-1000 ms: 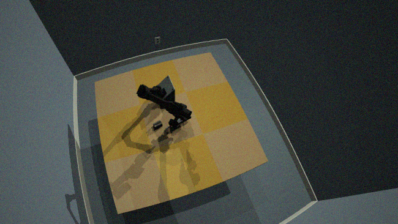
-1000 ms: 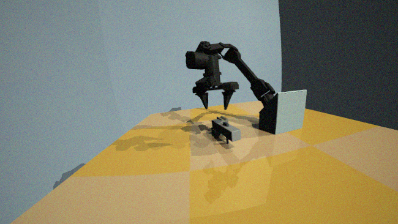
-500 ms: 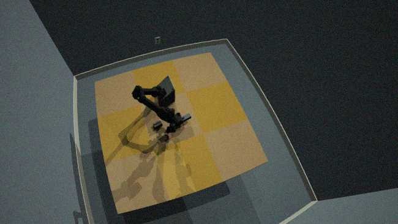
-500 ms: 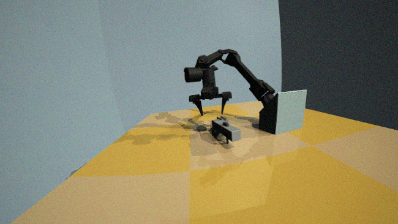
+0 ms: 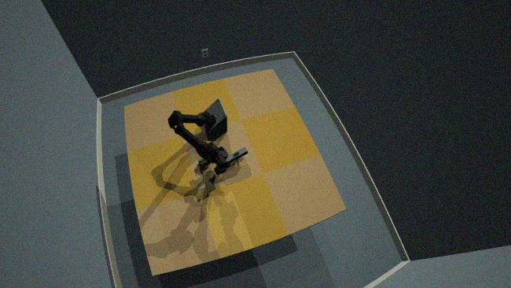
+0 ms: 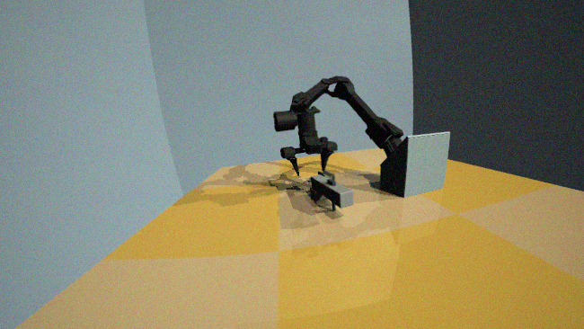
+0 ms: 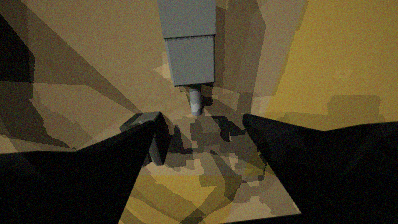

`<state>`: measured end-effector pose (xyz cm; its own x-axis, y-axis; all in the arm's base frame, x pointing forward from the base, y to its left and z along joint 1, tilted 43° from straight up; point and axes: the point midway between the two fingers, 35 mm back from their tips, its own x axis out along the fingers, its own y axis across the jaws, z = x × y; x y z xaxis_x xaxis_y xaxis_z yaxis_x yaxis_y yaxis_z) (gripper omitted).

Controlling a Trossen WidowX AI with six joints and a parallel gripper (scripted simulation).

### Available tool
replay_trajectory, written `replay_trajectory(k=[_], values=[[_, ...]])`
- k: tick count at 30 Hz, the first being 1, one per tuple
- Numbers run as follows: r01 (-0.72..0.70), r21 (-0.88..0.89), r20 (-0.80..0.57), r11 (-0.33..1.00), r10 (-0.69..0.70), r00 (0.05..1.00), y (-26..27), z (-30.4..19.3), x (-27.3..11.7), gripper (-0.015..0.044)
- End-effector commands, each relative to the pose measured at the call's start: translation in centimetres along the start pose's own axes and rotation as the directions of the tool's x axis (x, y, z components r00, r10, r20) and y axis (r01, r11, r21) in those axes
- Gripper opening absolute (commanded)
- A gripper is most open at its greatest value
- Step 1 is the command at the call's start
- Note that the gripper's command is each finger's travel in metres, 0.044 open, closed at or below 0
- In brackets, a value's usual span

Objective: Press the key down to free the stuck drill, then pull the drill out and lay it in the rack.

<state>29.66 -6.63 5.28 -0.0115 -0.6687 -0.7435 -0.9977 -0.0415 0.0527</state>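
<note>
The black arm [image 5: 190,138] [image 6: 361,105] bends over from its upright mount [image 5: 221,125] [image 6: 427,164] on the checkered orange-and-tan table [image 5: 291,138] [image 6: 202,288] [image 7: 345,55]. Its hand [image 5: 214,163] [image 6: 310,172] [image 7: 199,121] points down, fingers spread almost as wide as they go — nothing is between them.

A long grey block [image 5: 236,156] [image 6: 330,191] [image 7: 192,57] stands raised on the table near the hand, with a small dark piece on top. In the wrist view, a pale round rod [image 7: 196,102], which looks like the drill, sticks out of the block's near end. It lies ahead of the gap between the fingertips, touching neither; how much of it is inside the block cannot be told.

Beside one fingertip in that view is a smaller dark grey piece [image 7: 145,120], partly hidden by the finger — whether it is the rack is unclear. Overlapping shadows cross the table around these things.
</note>
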Motion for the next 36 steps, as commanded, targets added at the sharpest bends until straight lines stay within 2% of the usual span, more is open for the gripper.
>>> replay_trajectory(k=[1, 13, 36], values=[[0.0, -0.036, -0.008, 0.999, 0.0, 1.0, 0.2, -0.3, 0.2, 0.044], [0.0, -0.036, -0.008, 0.999, 0.0, 1.0, 0.1, -0.2, 0.4, 0.044], [0.0, -0.036, -0.009, 0.999, 0.0, 1.0, 0.1, 0.8, 4.0, 0.044]])
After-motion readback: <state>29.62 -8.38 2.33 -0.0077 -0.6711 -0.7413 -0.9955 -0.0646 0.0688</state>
